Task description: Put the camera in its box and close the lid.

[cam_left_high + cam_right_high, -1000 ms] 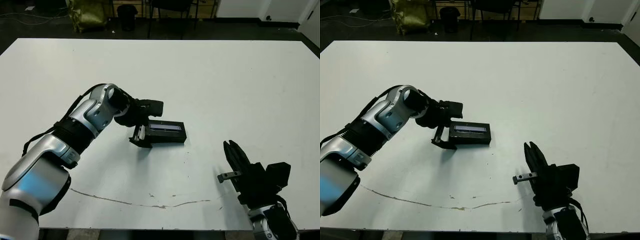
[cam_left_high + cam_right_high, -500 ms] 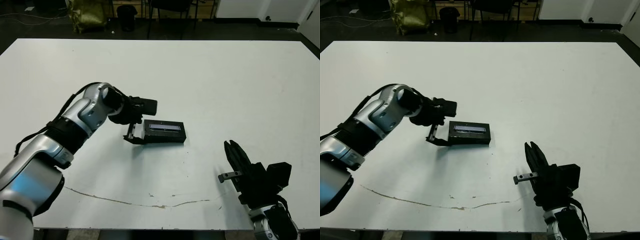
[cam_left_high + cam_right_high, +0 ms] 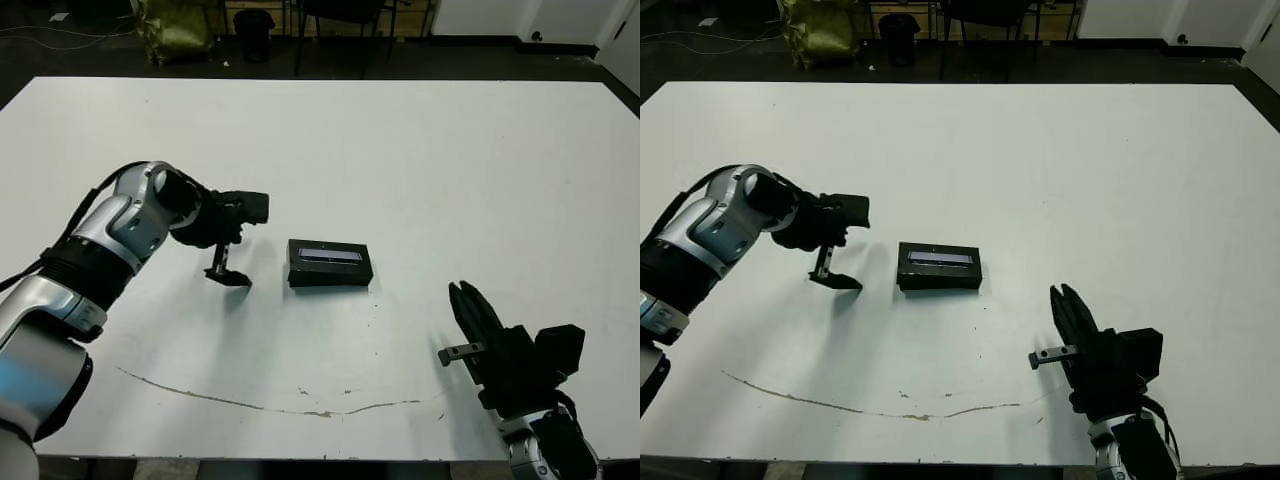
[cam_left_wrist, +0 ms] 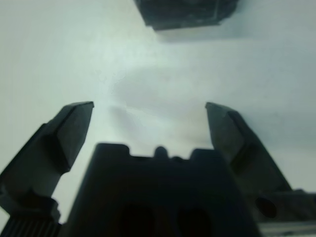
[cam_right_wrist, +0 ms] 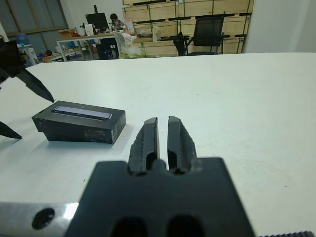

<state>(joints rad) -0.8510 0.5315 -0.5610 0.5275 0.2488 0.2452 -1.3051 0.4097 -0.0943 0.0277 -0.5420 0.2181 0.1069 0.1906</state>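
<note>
White table (image 3: 450,160), box not fully closed under striped lid (image 3: 329,262), contents hidden.

The right gripper (image 5: 163,138) stays still over the white table (image 5: 237,89), its two black fingers (image 5: 145,140) pressed close together with only a thin gap. To its left sits the lid (image 5: 79,122) — a black block with a silver-grey stripe on top. Further left, the left gripper's (image 5: 12,94) fingertips stand spread apart. Beyond the table — shelves, a chair and a seated person (image 5: 116,20).
</note>
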